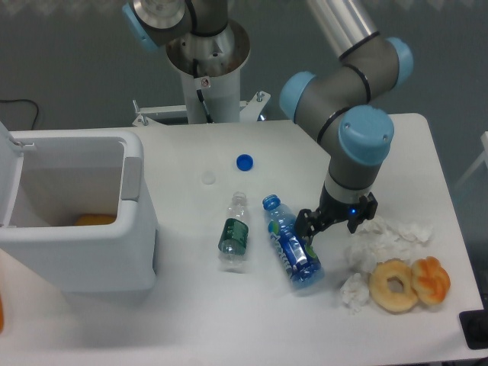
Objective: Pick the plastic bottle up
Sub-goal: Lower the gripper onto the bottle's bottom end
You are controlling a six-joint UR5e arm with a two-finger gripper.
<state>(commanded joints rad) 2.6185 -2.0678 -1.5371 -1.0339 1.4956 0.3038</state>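
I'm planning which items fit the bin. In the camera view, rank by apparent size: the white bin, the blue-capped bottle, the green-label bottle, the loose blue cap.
Largest to smallest:
1. white bin
2. blue-capped bottle
3. green-label bottle
4. loose blue cap

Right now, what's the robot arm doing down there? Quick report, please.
Gripper open, low beside the plastic bottle. Bottle lying flat on the table, not gripped. Crumpled tissue close on the far side.

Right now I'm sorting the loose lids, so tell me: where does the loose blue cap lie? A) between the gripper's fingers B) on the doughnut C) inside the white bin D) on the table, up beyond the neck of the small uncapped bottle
D: the loose blue cap lies on the table beyond the small uncapped bottle, apart from the bin, the doughnut and the gripper.
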